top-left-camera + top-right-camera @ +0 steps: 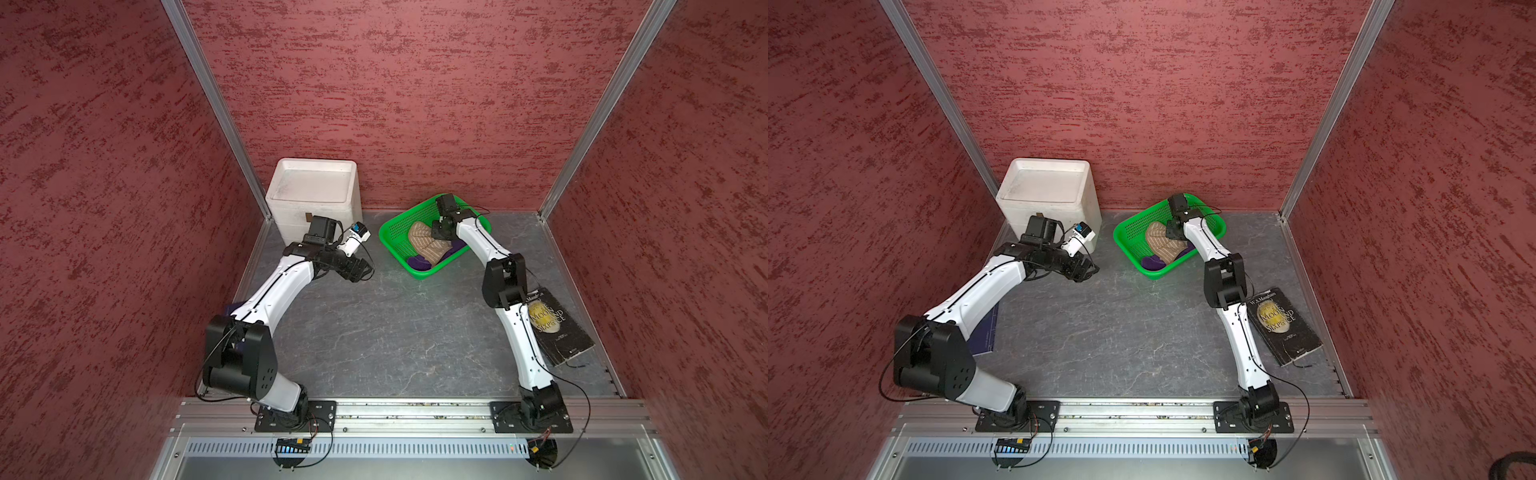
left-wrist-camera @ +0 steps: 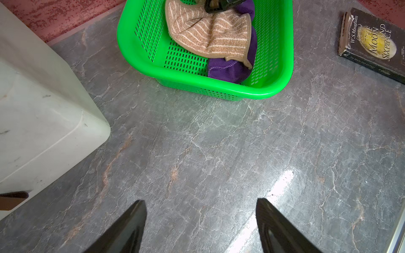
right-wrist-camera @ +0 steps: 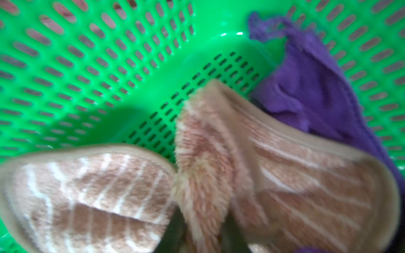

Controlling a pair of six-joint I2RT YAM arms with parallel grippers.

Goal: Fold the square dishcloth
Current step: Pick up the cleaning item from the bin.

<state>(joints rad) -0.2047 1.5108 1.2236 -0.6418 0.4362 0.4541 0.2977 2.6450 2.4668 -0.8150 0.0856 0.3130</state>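
Right pincer grips striped dishcloth, left pincer gapes — grey marbled tabletop, red walls.

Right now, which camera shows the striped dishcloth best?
Left wrist view: the striped dishcloth lies sharp and nearly whole in the green basket. Right wrist: close, blurred. Both top views: small, partly behind the right arm.

Right wrist view is blurring all over. Tan striped terry dishcloth is bunching between the right gripper's fingertips. Purple fleece cloth is lying mostly buried under that dishcloth. Dark blue flat booklet is peeking out beneath the left arm
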